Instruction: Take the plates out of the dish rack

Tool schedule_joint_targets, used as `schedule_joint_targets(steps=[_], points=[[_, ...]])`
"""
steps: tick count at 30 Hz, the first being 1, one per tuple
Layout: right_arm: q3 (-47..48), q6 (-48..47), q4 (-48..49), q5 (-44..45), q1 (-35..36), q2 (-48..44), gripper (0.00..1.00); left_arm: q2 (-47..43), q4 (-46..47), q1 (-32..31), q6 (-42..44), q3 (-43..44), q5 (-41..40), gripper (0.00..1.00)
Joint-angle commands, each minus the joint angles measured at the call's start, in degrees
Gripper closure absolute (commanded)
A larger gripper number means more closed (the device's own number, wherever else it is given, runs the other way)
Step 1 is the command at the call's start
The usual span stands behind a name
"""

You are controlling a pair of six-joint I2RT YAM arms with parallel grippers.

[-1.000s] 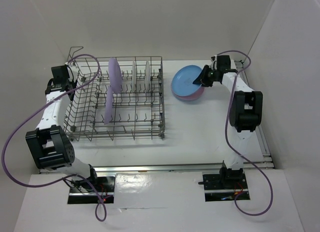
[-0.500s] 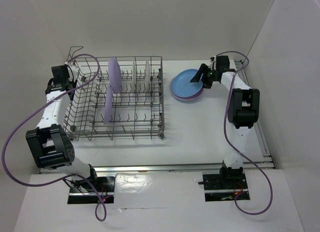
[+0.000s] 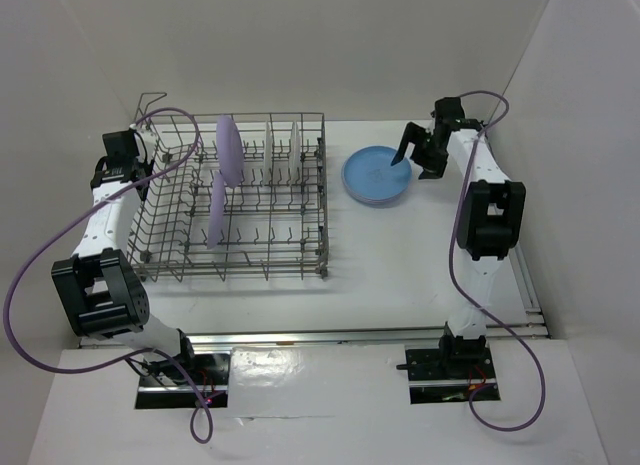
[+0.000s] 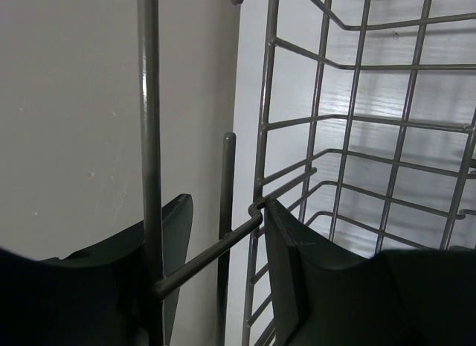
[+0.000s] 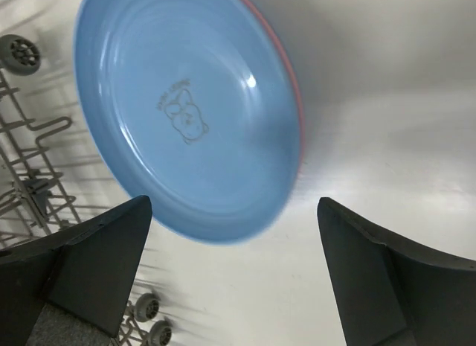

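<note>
The right pincer (image 3: 415, 160) stands wide and empty. Just below it and a little to its left, the blue plate (image 3: 375, 173) lies flat, face up, on a pink plate (image 5: 297, 100) on the tabletop (image 3: 400, 255). Well off to its left, the rack (image 3: 326, 200) holds two lavender plates (image 3: 228, 150) and two white plates (image 3: 268, 145). All four stand on edge between the tines, faces turned left and right, so each rim runs from the near side to the far side. The nearer lavender one leans.

The left pincer (image 4: 227, 242) is half open and empty, around a rack wire at the far left corner.

The plates look stiff, smooth and slippery, and likely to chip if dropped. The exposed top rim is probably the best hold, one finger on each face.
</note>
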Motion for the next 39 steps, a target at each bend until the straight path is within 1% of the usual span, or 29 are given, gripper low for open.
schedule_joint_targets(steps=[1,4,6,8,10,12,14,16,19,23,31,34,36,39], points=[[4.6,-2.2,-9.1,9.2,1.1,-6.4,0.0,2.0,-0.6,0.4,-0.4,-1.2,3.4,0.44],[5.6,-2.8,-11.0,13.3,1.1,-8.1,0.0,1.4,-0.6,0.4,-0.4,-1.2,3.9,0.44],[2.9,-3.3,-11.5,15.8,1.1,-8.8,0.0,0.8,-0.6,0.4,-0.4,-1.8,3.9,0.44],[1.5,-3.3,-11.5,20.7,1.1,-8.8,0.02,0.8,-0.6,0.4,-0.4,-1.8,3.9,0.44],[1.0,-3.3,-11.5,25.6,1.1,-6.8,0.14,0.8,-0.6,0.4,-0.4,-1.8,3.9,0.44],[3.3,-3.3,-11.0,28.8,1.1,-4.6,0.29,0.3,-0.6,0.4,-0.4,-1.8,3.9,0.44],[5.0,-3.3,-11.0,33.0,1.6,-2.8,0.29,0.3,-1.1,0.4,-0.4,-1.8,3.9,0.44],[7.4,-3.3,-11.0,38.2,2.4,0.0,0.25,0.3,-1.1,0.4,-0.4,-1.8,3.9,0.44],[9.7,-3.3,-12.1,43.9,4.1,3.7,0.24,0.3,-1.1,0.4,-0.4,-1.8,3.9,0.44],[11.1,-3.3,-11.4,45.1,5.5,6.8,0.22,0.3,-1.1,0.4,-0.4,-2.3,3.4,0.44],[11.7,-3.3,-10.8,45.0,8.0,10.5,0.22,0.3,-1.1,0.4,-0.4,-1.8,2.9,0.44],[11.2,-2.8,-11.5,45.0,8.0,10.5,0.22,0.3,-1.1,0.4,-0.4,-1.8,2.9,0.44],[11.2,-2.3,-12.0,46.9,8.0,10.0,0.22,0.3,-1.1,0.4,-0.4,-1.8,2.9,0.44],[8.3,-2.3,-10.8,47.4,8.0,6.2,0.22,0.3,-1.1,0.4,-0.4,-2.3,2.9,0.44]])
